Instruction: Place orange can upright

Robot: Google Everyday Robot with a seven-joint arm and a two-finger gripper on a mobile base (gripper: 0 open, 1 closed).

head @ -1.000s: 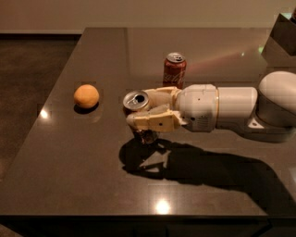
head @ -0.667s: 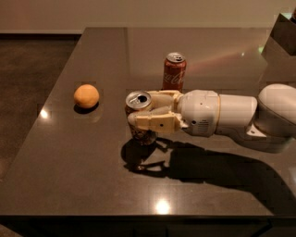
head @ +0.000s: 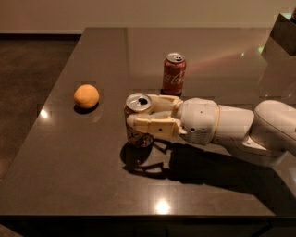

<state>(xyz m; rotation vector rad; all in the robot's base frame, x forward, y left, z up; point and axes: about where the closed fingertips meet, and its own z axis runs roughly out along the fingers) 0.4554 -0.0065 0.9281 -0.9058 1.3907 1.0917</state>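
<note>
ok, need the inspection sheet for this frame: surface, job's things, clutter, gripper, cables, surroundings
Surface: dark glossy table, light reflections, no spills seen.
Job's things: orange can upright, silver top facing up, mid-table; cannot tell whether its base touches the table.
Clutter: red cola can upright behind the orange can, apart from it; orange fruit at image left, on its own.
Grippers: gripper reaches in from image right, fingers opening on either side of the orange can.
Cables: nothing seen.
Surroundings: dark floor beside the table, pale wall behind.
</note>
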